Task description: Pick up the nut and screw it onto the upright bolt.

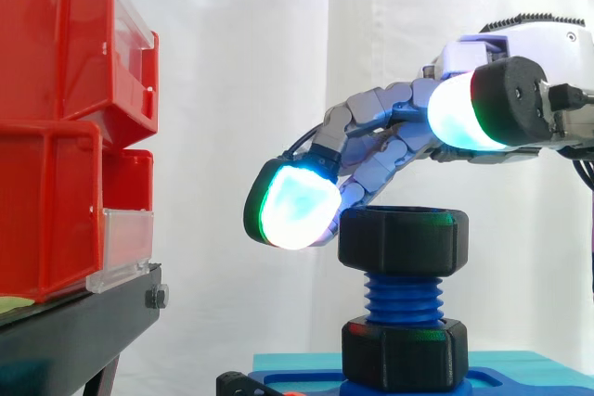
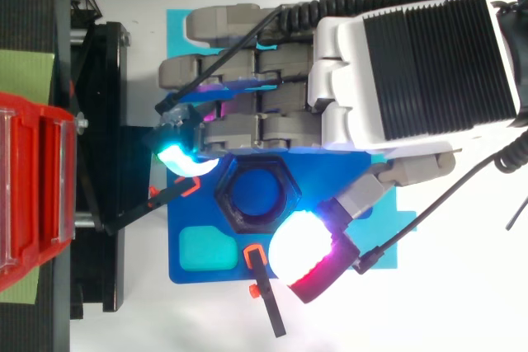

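Side and top views of the work before a white curtain (image 1: 232, 90). At left, stacked red bins (image 1: 56, 136) sit on a black stand (image 1: 74, 331). The top view shows what lies beneath the work: a white counter (image 2: 462, 311) carrying a teal sheet (image 2: 177, 30), and on it a blue base plate (image 2: 186, 212) with a teal square recess (image 2: 206, 249) near its corner.

The side view gives the heights. The blue bolt (image 1: 404, 296) stands upright from a black hexagonal collar (image 1: 404, 351), and the black nut (image 1: 402, 240) sits on the bolt's top end, with bare thread between nut and collar.

The hand (image 2: 412, 63) reaches in above the nut, open, clasping nothing. Its fingers arch loosely downward; one glowing fingertip (image 1: 292, 203) hangs just clear of the nut's upper left edge. The thumb pad (image 1: 459, 113) is higher than the nut in the side view, though from above it appears just beside the nut's opposite corner.
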`<state>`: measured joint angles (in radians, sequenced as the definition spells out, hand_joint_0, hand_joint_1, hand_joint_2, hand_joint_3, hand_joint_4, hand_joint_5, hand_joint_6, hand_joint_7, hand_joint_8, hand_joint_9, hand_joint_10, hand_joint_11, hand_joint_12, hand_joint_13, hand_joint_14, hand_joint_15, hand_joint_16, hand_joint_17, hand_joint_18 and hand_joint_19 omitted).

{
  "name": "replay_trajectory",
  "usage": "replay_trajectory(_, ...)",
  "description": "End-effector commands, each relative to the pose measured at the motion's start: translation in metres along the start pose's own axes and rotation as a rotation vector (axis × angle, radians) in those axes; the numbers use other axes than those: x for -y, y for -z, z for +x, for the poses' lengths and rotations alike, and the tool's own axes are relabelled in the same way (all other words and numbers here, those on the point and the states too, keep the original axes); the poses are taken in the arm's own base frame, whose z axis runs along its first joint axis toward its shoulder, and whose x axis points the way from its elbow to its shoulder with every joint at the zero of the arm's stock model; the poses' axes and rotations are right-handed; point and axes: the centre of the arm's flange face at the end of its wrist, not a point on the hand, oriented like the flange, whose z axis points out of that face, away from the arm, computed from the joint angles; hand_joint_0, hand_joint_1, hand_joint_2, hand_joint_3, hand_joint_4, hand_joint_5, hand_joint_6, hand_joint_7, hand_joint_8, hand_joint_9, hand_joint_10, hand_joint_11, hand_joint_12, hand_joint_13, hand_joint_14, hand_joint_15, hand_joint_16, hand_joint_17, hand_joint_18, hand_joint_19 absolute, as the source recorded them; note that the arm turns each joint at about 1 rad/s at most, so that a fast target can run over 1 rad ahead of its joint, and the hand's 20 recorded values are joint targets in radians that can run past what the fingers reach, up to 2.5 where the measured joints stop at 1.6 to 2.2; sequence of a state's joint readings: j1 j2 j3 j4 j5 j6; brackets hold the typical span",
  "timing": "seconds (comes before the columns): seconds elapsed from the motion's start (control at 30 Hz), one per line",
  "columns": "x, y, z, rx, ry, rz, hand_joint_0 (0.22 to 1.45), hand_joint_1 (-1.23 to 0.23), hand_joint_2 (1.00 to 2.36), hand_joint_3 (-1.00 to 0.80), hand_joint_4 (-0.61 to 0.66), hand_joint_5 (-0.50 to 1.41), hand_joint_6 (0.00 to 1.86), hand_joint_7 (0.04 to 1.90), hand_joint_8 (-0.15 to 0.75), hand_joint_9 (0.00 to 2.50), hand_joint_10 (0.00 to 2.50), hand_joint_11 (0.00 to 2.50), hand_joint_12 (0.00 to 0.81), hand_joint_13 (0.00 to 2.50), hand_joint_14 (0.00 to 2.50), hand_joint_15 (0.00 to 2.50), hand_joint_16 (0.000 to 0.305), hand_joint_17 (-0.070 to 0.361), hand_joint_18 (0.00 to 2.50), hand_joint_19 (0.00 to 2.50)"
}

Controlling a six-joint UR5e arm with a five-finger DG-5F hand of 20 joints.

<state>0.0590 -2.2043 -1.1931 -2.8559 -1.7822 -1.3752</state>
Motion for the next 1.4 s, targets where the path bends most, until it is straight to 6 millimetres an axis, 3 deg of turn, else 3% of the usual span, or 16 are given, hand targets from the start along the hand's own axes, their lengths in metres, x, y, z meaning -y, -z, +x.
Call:
replay_trajectory(0.0, 0.0014, 0.001, 0.0002, -0.003, 0.0, 0.001, 0.5, -0.16, 1.0, -0.5, 0.24, -0.08, 0.5, 1.04, 0.2, 0.55, 0.0, 0.0, 0.238, 0.33, 0.0, 0.0, 0.023, 0.051, 0.0, 0.0)
replay_trajectory(0.33, 0.0035, 0.0011, -0.001, 0.004, -0.001, 0.003, 0.52, -0.2, 1.0, -0.5, 0.23, -0.03, 0.5, 1.27, 0.232, 0.78, 0.0, 0.0, 0.207, 0.53, 0.0, 0.0, 0.016, 0.036, 0.15, 0.0)
replay_trajectory(0.47, 0.0033, 0.0009, -0.0011, 0.006, -0.001, 0.001, 0.53, -0.21, 1.0, -0.5, 0.19, 0.0, 0.5, 1.51, 0.24, 0.88, 0.0, 0.0, 0.186, 0.59, 0.0, 0.0, 0.014, 0.031, 0.23, 0.0)
replay_trajectory(0.7, 0.0054, 0.0017, -0.0015, 0.006, -0.001, 0.004, 0.54, -0.22, 1.0, -0.5, 0.15, 0.0, 0.61, 1.32, 0.252, 1.06, 0.0, 0.0, 0.151, 0.75, 0.0, 0.0, 0.009, 0.02, 0.42, 0.0)
replay_trajectory(1.37, 0.0091, 0.0028, -0.0029, 0.012, 0.002, 0.004, 0.56, -0.27, 1.0, -0.5, 0.04, 0.03, 0.73, 1.15, 0.207, 1.52, 0.0, 0.08, 0.088, 1.04, 0.0, 0.0, 0.0, 0.001, 0.68, 0.0)
